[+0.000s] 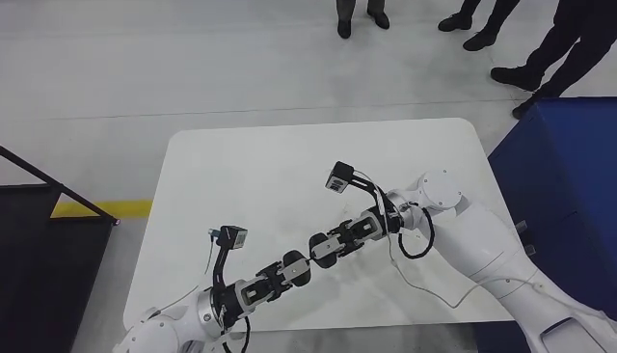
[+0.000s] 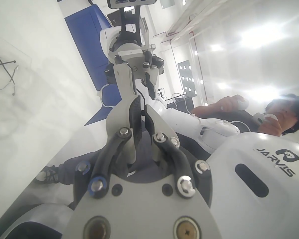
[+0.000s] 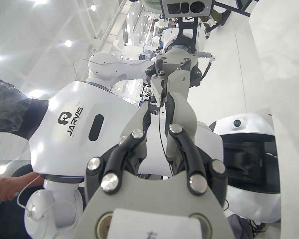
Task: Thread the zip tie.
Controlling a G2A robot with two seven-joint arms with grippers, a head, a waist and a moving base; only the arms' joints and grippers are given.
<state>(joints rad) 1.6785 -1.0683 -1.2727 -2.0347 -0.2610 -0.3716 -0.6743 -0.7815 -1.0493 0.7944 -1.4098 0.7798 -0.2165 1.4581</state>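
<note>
Nearest, the left gripper (image 2: 141,103) looks pinched shut on the zip tie (image 3: 161,130), above the table (image 1: 241,170), just 6 o'clock of centre. At its 2 o'clock, tip to tip, the right gripper (image 3: 159,101) stands narrowly open around the strand. Threading seems under way; next, align tail with head.

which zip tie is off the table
The thin black zip tie running through the right gripper, in the air; the other zip ties lie crossed on the table.
</note>
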